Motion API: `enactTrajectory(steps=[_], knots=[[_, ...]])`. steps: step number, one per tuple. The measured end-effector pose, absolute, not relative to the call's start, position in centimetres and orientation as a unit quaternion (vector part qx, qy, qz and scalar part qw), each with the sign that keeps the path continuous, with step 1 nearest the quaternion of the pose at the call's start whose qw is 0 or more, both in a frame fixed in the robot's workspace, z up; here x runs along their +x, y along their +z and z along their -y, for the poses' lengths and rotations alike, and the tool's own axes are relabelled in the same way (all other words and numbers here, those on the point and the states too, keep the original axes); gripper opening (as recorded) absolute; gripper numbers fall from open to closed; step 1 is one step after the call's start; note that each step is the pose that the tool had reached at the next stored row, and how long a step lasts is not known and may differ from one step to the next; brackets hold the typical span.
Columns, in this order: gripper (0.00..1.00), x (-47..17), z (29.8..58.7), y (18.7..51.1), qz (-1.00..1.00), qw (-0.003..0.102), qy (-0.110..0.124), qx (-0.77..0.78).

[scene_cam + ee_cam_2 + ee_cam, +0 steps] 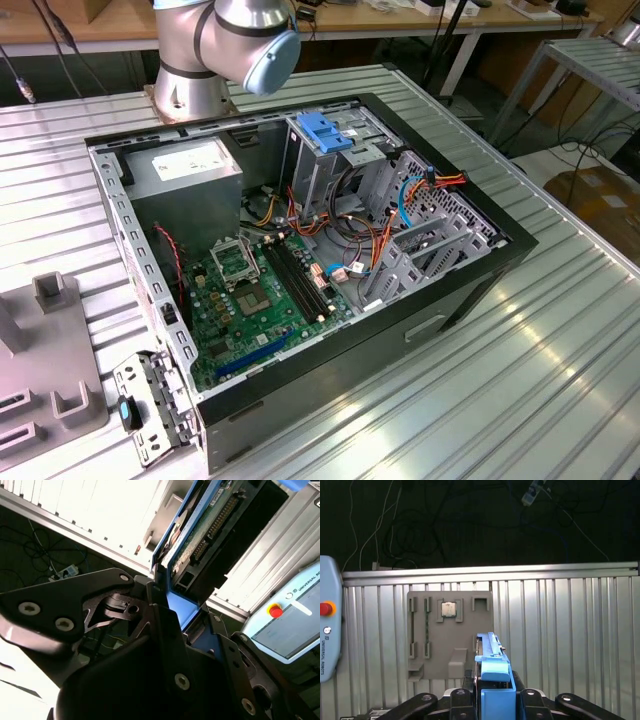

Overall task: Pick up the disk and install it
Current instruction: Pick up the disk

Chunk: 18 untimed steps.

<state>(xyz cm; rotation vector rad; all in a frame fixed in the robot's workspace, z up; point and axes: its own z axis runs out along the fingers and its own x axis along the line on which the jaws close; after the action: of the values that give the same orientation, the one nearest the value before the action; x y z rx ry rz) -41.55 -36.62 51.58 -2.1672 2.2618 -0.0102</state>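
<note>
The disk [212, 522], a flat drive with a green circuit board face and a bright blue carrier rail, is held off the table, edge-on between the fingers of my gripper [175, 612]. In the first wrist view the disk's blue rail [492, 662] stands up from my gripper [495, 700], whose black fingers are shut on either side of it. Below the disk in that view lies the ribbed metal table. In the exterior view the open computer case [480, 285] lies on its side on the table.
Inside the case a tall metal cage with a blue latch [325, 130] stands by a grey box with a white label [185, 170] and a motherboard [255, 290]. A grey fixture plate [449, 652] carries a chip [449, 609]. A pendant [327, 630] lies at the table's edge.
</note>
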Motion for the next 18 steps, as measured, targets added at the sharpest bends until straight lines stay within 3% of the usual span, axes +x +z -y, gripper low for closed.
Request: enactTrajectory(steps=[18], knots=[[0.37, -40.0, 36.6, 51.6, -0.722, 0.005, -0.003, -0.692]])
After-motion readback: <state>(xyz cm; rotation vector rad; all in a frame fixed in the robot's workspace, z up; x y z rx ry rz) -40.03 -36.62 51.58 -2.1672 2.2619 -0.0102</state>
